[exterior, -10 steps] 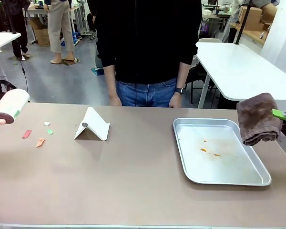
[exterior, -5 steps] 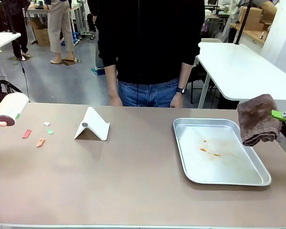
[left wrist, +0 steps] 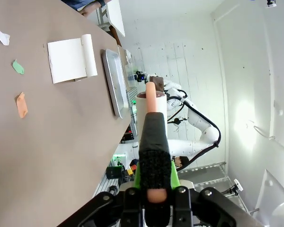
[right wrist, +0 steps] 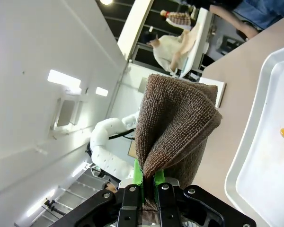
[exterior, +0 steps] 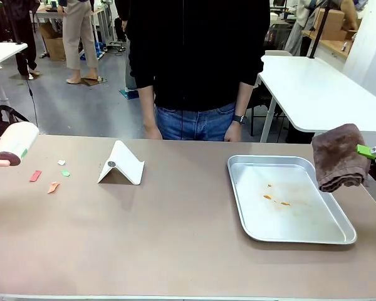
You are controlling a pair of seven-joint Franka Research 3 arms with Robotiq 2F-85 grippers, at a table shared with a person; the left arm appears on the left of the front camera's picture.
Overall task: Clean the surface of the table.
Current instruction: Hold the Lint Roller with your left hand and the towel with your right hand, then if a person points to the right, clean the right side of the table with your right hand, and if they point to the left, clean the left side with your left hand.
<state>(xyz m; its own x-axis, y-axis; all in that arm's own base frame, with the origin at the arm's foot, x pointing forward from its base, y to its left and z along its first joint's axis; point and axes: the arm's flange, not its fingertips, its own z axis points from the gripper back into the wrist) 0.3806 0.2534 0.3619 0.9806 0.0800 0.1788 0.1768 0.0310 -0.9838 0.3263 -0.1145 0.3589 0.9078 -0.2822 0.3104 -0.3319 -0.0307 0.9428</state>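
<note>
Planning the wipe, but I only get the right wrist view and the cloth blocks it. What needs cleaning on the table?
Observer: Red, orange, green and white scraps lie near the left end of the table.
Operator: What has the left claw got?
Observer: The left claw is shut on a lint roller, held at the table's left edge, near the scraps.
Operator: Anything between scraps and tray?
Observer: A white folded stand, apart from the scraps and from the tray.
</note>
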